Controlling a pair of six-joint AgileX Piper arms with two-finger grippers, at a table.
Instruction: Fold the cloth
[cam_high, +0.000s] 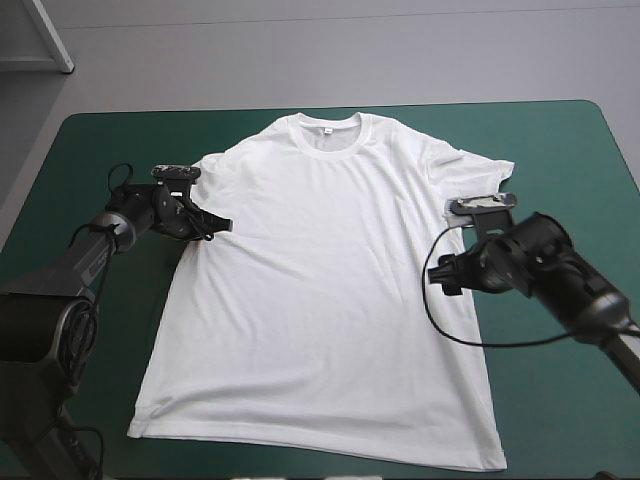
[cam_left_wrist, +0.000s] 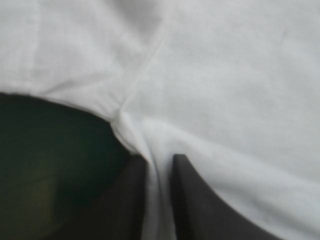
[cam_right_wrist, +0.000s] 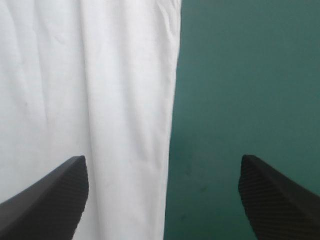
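Cloth: the white short-sleeved T-shirt (cam_high: 320, 290) lies spread flat on the teal-green tabletop cover (cam_high: 560, 140). Its collar (cam_high: 328, 128) points to the far edge and only shallow creases run across it.
Left jaws: all but closed on a pinched ridge of the T-shirt, right where the armpit seam (cam_left_wrist: 145, 75) meets the side edge, just under the sleeve on that side (cam_high: 215, 170).
Right jaws: spread wide and gripping nothing. They straddle the opposite side edge (cam_right_wrist: 172, 125) just below the other sleeve (cam_high: 478, 172), one finger over cloth and the other over bare cover.
Step in hand: we judge that we are taking a matching pair of side grips before the first fold, with one side secured and the other not yet.
Doing it well: we should lower the right jaws until the inner finger presses the cloth, then close across the edge so that both layers are caught, not the top one alone.
Matching: we want the right pinch level with the left one, at the armpit, so that the fold line runs straight across the chest.
Depth of bite: a shallow bite near the hem may slip, so we would take a fuller bite, as the left side has.
Watch for: the left pinch already gathers a small pucker. Pulling before the right side holds could drag the whole T-shirt sideways and crease it.
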